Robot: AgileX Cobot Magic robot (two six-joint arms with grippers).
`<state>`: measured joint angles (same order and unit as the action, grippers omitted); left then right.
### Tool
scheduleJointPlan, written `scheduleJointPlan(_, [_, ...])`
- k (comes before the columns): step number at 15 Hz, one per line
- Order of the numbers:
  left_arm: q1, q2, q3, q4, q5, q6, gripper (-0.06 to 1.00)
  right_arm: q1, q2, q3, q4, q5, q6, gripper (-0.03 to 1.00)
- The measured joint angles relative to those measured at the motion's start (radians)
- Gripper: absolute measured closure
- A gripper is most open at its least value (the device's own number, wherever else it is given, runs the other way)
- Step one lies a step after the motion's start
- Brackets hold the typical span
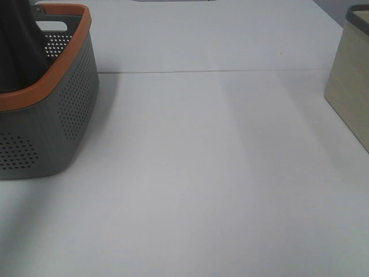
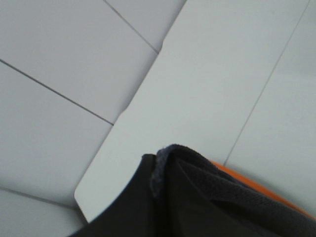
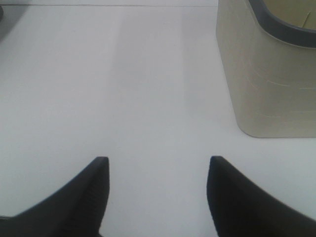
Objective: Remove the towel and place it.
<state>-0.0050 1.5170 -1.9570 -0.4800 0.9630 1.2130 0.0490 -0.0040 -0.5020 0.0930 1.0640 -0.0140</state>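
Note:
The towel is dark navy-charcoal and rises out of the grey basket with the orange rim at the far left, running up past the top edge of the exterior view. In the left wrist view a fold of the towel lies bunched against my left gripper, which looks shut on it above the orange rim. My right gripper is open and empty, well above the bare white table. Neither gripper shows in the exterior view. The towel's white tag is hidden.
A beige bin with a dark grey rim stands at the right edge of the table and also shows in the right wrist view. A seam runs across the white table between basket and bin.

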Motion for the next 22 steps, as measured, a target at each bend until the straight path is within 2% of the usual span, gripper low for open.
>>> scheduleJointPlan(1, [-0.007, 0.0, 0.0, -0.078, -0.027, 0.047, 0.94, 0.0, 0.005, -0.003, 0.001, -0.003, 0.0, 0.45])
scheduleJointPlan(2, [-0.014, 0.0, 0.0, -0.113, -0.043, 0.076, 0.94, 0.0, 0.033, -0.015, 0.009, -0.019, 0.0, 0.45])
scheduleJointPlan(4, [-0.094, 0.0, 0.0, -0.195, -0.116, 0.175, 0.94, 0.0, 0.137, -0.051, 0.075, -0.081, -0.009, 0.45])
scheduleJointPlan(6, [-0.19, 0.007, 0.0, -0.211, -0.174, 0.219, 0.94, 0.0, 0.269, -0.101, 0.173, -0.163, -0.093, 0.45])
scheduleJointPlan(8, [-0.278, 0.038, -0.001, -0.215, -0.182, 0.235, 0.94, 0.0, 0.367, -0.129, 0.25, -0.214, -0.199, 0.45])
scheduleJointPlan(11, [-0.372, 0.096, -0.001, -0.199, -0.165, 0.247, 0.94, 0.0, 0.569, -0.18, 0.428, -0.275, -0.437, 0.45])
scheduleJointPlan(13, [-0.44, 0.128, -0.001, -0.169, -0.143, 0.254, 0.94, 0.0, 0.703, -0.2, 0.588, -0.334, -0.623, 0.45])
scheduleJointPlan(14, [-0.483, 0.142, -0.001, -0.153, -0.141, 0.261, 0.94, 0.0, 0.821, -0.216, 0.774, -0.368, -0.835, 0.45])
scheduleJointPlan(17, [-0.494, 0.172, -0.001, -0.154, -0.137, 0.257, 0.94, 0.0, 0.982, -0.223, 1.053, -0.376, -1.145, 0.45])
scheduleJointPlan(19, [-0.505, 0.193, -0.001, -0.156, -0.14, 0.254, 0.94, 0.0, 1.062, -0.232, 1.186, -0.376, -1.288, 0.45])
scheduleJointPlan(22, [-0.527, 0.214, -0.001, -0.165, -0.14, 0.242, 0.94, 0.0, 1.131, -0.232, 1.299, -0.377, -1.41, 0.45])
